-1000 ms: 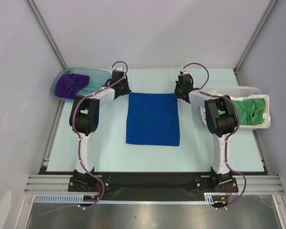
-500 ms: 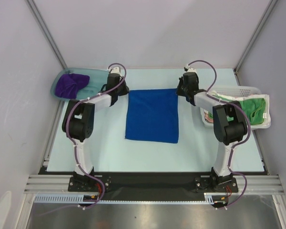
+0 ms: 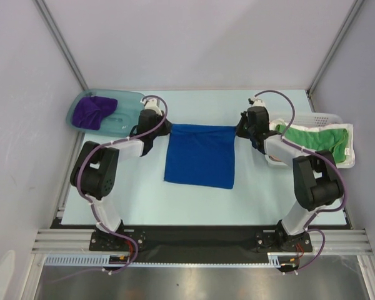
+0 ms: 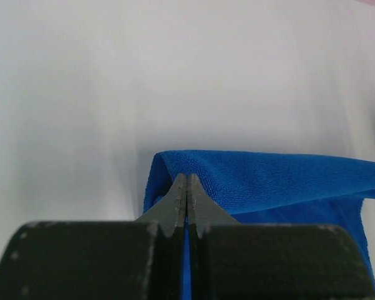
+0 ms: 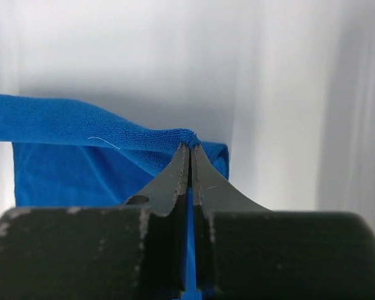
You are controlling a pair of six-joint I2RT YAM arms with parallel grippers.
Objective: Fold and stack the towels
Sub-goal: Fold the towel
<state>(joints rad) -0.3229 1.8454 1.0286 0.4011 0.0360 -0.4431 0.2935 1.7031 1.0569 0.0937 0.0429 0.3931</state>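
Observation:
A blue towel (image 3: 200,155) lies in the middle of the table, its far edge lifted. My left gripper (image 3: 164,129) is shut on the towel's far left corner (image 4: 175,165). My right gripper (image 3: 240,129) is shut on its far right corner (image 5: 187,139). The far edge is stretched between the two grippers, a little above the table. The near part of the towel still rests flat. A purple towel (image 3: 92,110) lies in the tray at the back left. A green towel (image 3: 322,139) lies in the basket at the right.
A clear teal tray (image 3: 126,103) stands at the back left corner. A white basket (image 3: 312,117) stands at the right edge, close to my right arm. Grey walls close in the table at left, right and back.
Both grippers have moved toward me with the towel's far corners, lifting the far edge. The towel now looks shorter front to back, and both arms have bent more.

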